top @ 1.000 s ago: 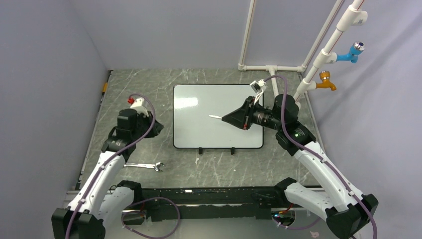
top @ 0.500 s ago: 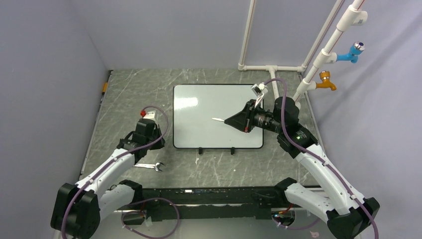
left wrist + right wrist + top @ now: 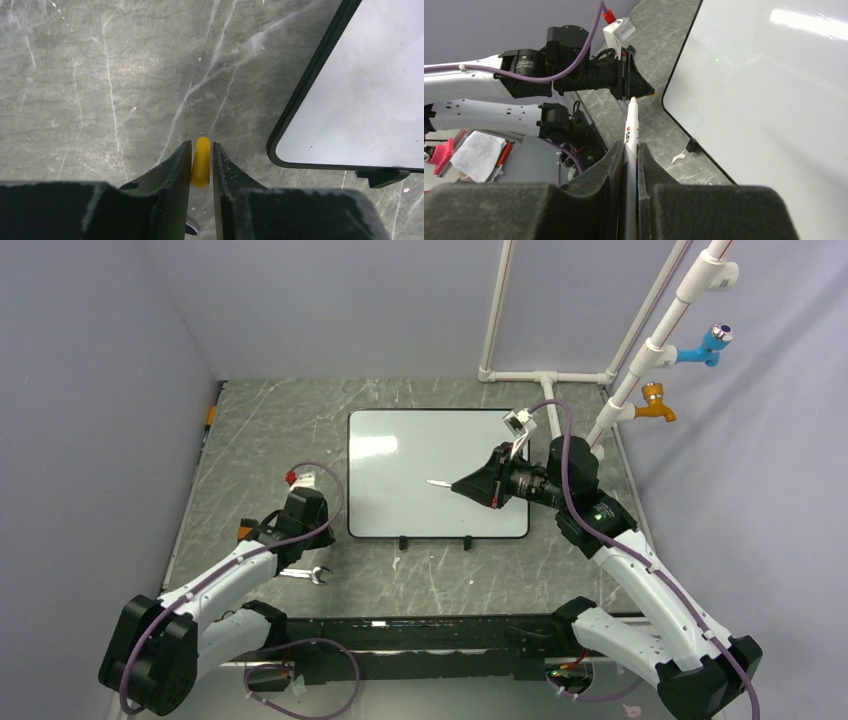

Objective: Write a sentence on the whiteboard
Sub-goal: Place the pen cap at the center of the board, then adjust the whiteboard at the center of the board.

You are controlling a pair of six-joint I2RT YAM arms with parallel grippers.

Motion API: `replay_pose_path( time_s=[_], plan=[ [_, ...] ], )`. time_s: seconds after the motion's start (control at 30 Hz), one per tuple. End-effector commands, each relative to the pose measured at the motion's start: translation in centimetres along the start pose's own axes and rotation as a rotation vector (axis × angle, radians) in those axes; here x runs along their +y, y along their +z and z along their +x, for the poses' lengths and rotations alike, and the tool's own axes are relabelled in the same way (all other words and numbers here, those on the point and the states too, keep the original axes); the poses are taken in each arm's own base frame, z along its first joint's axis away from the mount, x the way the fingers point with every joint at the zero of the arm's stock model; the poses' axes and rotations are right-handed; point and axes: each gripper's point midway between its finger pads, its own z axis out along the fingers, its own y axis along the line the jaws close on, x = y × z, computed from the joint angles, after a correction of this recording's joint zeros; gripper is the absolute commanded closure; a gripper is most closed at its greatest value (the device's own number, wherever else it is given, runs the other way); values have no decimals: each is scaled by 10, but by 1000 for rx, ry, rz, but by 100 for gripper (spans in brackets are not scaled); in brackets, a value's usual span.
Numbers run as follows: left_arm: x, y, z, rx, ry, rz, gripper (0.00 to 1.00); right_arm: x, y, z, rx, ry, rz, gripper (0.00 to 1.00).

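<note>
Your right gripper [image 3: 455, 485] clamps the marker [image 3: 438, 483], tip over the blank whiteboard [image 3: 400, 512] lying centrally, ready to write. Your left gripper [image 3: 202, 145] pinches the cap [image 3: 201, 165], lowered left of it, apparently to set the cap down.

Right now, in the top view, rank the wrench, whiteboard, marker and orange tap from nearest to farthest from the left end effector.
From the left end effector, which grips a yellow cap:
1. Wrench, just beside it, toward the arm bases.
2. Whiteboard, to its right, left edge close.
3. Marker, over the board's middle.
4. Orange tap, far right corner.
</note>
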Motion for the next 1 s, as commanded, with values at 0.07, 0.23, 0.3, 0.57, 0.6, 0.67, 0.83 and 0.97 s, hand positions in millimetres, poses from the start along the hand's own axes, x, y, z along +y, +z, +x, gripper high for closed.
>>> replay_pose_path(
  time_s=[0.07, 0.23, 0.3, 0.57, 0.6, 0.67, 0.83, 0.97],
  plan=[
    [-1, 2, -5, -37, -36, -15, 66, 1, -7, -5, -26, -35, 17, 100],
    [1, 0, -6, -44, -38, -22, 55, 0, -9, -4, -25, -37, 27, 100],
    [1, -3, -8, -48, -32, -25, 54, 0, -10, -4, -25, -37, 29, 100],
    [-15, -43, -55, -128, 37, 25, 45, -2, -11, -2, -24, -43, 40, 100],
    [-21, -51, -63, -142, 52, 49, 44, -2, -12, -2, -24, -43, 41, 100],
    [-31, -66, -80, -167, 94, 90, 40, -2, -12, -2, -28, -44, 46, 100],
    [-49, -104, -129, -212, 221, 109, 20, -3, -14, -1, -25, -43, 53, 100],
    [-73, -131, -174, -264, 351, 155, 6, -3, -16, 0, -30, -44, 53, 100]
  ],
)
